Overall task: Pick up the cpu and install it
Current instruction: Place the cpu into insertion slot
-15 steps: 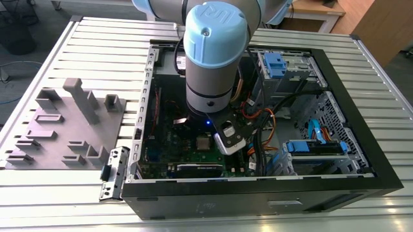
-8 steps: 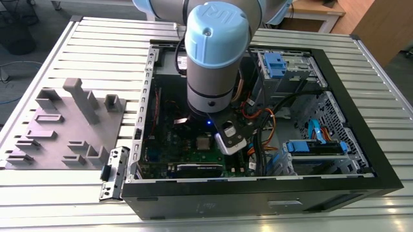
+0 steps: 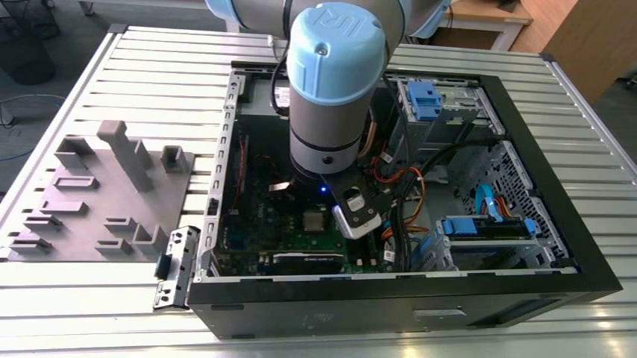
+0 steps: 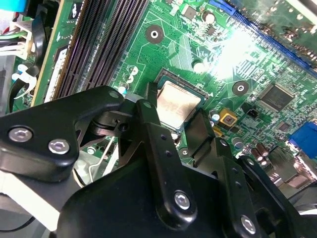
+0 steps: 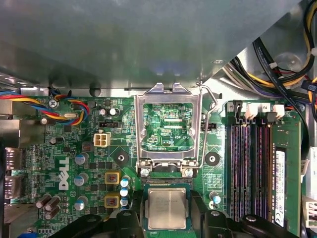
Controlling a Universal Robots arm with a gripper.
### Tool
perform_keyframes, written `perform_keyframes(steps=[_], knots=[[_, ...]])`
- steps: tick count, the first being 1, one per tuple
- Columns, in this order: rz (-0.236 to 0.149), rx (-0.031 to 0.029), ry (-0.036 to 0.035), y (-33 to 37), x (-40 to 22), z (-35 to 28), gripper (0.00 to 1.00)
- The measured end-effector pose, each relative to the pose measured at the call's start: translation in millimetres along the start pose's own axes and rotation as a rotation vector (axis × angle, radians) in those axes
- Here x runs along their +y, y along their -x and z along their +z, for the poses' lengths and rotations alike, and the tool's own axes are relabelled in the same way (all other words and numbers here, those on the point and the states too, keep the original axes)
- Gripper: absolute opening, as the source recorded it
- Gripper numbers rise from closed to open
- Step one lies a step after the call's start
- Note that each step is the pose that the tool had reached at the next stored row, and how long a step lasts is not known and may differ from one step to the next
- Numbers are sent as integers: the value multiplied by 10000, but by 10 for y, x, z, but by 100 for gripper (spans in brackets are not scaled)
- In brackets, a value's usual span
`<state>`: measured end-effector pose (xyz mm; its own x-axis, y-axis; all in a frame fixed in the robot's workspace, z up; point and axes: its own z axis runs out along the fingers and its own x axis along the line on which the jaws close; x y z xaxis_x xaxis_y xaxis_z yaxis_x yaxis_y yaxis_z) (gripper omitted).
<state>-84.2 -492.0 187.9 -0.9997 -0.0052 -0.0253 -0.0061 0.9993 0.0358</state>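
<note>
The cpu (image 5: 167, 208) is a small square chip with a silvery top and a thin dark rim. It lies level at the open socket on the green motherboard (image 5: 74, 148), just below the raised silver socket frame (image 5: 168, 90). My gripper (image 5: 167, 220) straddles it, one black finger (image 5: 130, 223) against each side edge. The second wrist view shows the cpu (image 4: 178, 101) between the same two fingers (image 4: 148, 119), with the gripper (image 4: 176, 119) shut on it. In the exterior view my arm (image 3: 333, 112) reaches down into the black computer case (image 3: 398, 298).
The socket's wire lever (image 5: 210, 106) stands open beside the frame. Memory slots (image 5: 247, 163) run along one side, with yellow capacitors (image 5: 112, 177) and coloured fan wires (image 5: 64, 106) on the other. Cables and drive bays (image 3: 478, 224) crowd the case. A grey parts fixture (image 3: 100, 194) sits at the exterior view's left.
</note>
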Motion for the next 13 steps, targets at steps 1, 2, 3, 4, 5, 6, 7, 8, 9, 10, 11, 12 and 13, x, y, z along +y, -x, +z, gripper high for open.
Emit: perform_keyframes(steps=[1,2,3,4,5,6,7,8,9,10,11,12,13], knots=[[-1,0,0,0,0,0,47],[-1,1,-1,1,0,3,47],[-1,3,-5,0,-1,8,47],[-2,5,-8,0,-2,12,47],[-1,4,-7,0,-2,12,47],[-1,3,-4,0,-2,14,47],[-1,2,-3,0,-1,15,47],[-1,1,-1,0,-1,16,47],[-1,0,0,0,-1,16,47],[-1,0,0,0,-1,16,47],[-1,0,0,0,-1,16,47],[-1,0,-1,0,-1,16,47],[-1,-3,3,1,0,18,47]])
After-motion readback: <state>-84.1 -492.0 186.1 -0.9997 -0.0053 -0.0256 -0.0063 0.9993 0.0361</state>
